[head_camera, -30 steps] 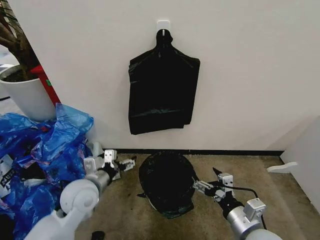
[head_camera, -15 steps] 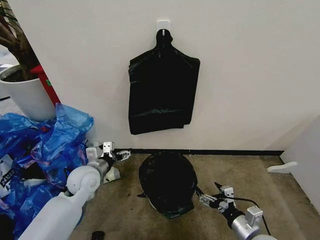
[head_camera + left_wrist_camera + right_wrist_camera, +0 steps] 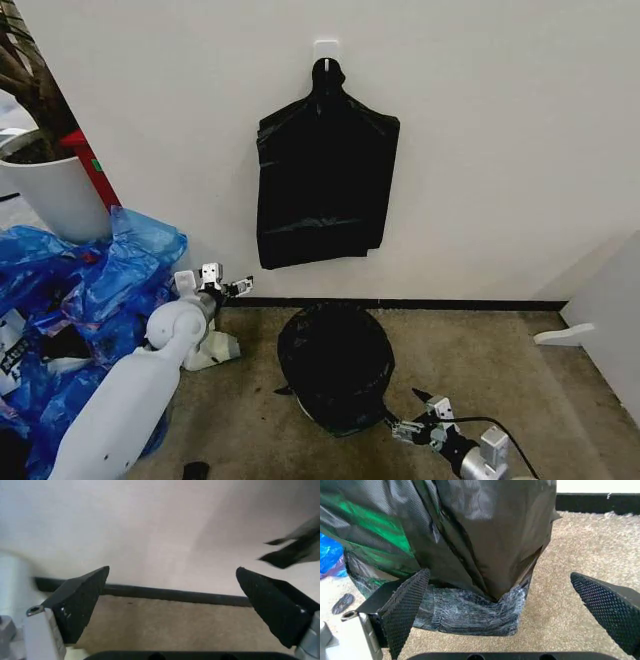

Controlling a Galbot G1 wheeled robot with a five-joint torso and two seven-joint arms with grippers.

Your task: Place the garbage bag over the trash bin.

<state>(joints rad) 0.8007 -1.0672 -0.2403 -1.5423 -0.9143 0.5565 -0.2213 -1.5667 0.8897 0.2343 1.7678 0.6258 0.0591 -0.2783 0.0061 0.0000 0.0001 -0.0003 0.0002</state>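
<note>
Garbage bag (image 3: pixel 335 375) drapes trash bin (image 3: pixel 470 611) at floor centre, black film down nearly to base; pale strip shows at the bottom. Right gripper (image 3: pixel 418 427) at bag's 4 o'clock, jaws spread, empty. Left gripper (image 3: pixel 231 289) at 10 o'clock, jaws spread, empty. Judgement: back both out slow and wide, avoid snagging film

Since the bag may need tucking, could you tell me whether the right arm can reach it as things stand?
Probably yes. The right gripper sits low beside the bag draped over the bin, jaws open and facing it, with only bare carpet between. The left gripper is off by the wall, out of the way.
</note>
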